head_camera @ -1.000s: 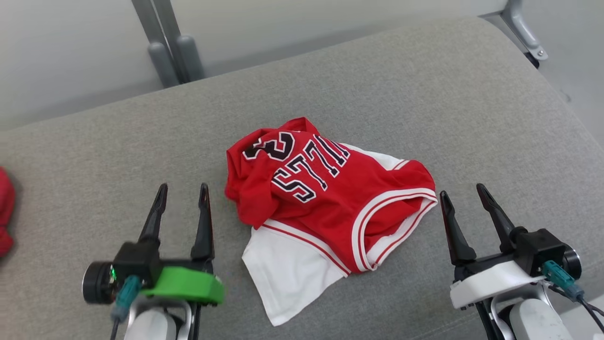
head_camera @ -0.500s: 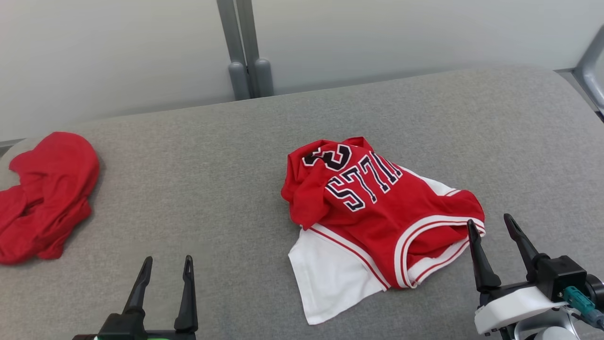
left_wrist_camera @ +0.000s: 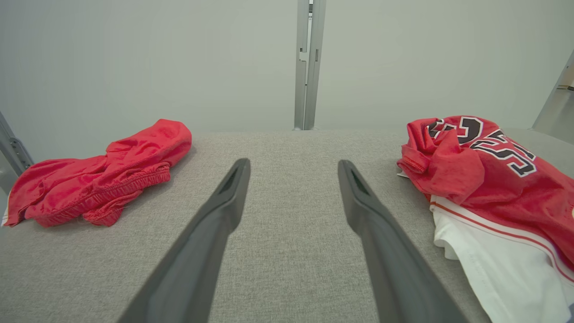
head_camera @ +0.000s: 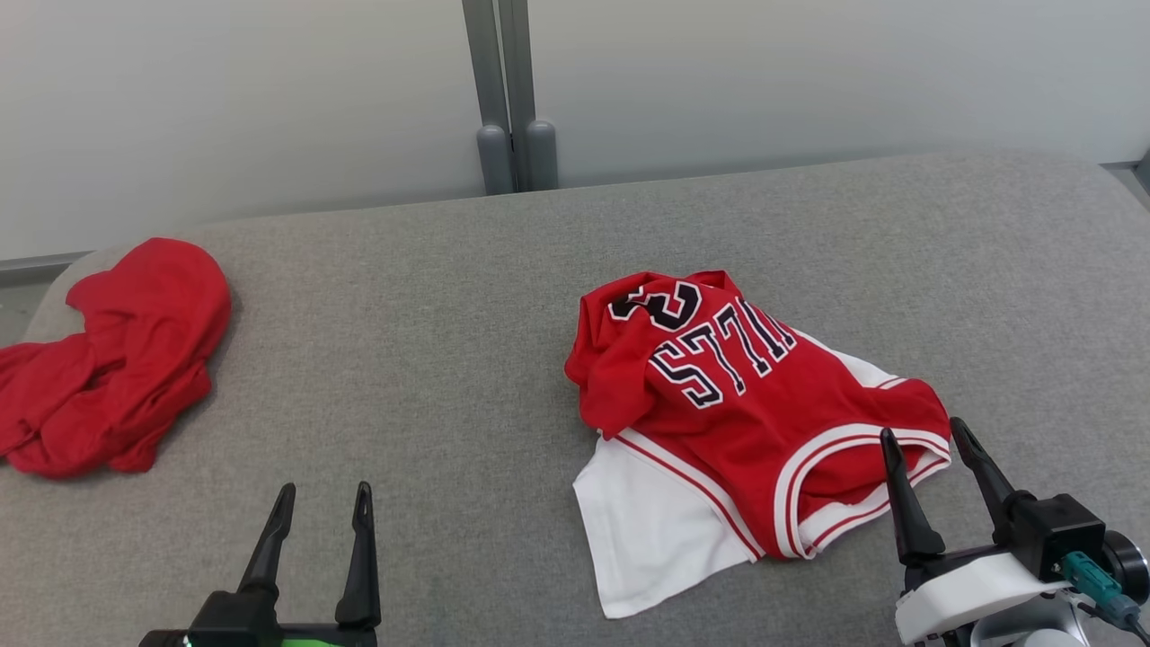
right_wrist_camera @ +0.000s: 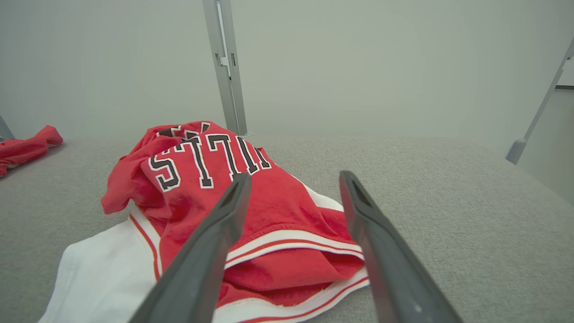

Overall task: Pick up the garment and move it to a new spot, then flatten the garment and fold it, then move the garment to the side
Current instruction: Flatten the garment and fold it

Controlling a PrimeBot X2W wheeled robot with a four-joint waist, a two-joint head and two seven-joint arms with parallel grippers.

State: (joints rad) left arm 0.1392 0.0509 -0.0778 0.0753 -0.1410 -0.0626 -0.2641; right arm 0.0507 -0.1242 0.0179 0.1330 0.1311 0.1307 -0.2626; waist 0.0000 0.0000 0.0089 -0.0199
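Eyeing the crumpled jersey (head_camera: 746, 404), we had our left gripper (head_camera: 325, 492) and right gripper (head_camera: 923, 429) wide open and empty, so nothing done yet.

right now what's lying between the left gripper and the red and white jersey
Only bare grey cushion separates the left gripper from the jersey; the head view and left wrist view both show it.

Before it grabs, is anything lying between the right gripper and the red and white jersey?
Nothing visible does. The open right gripper is at the striped edge of the jersey, above the bare grey cushion.
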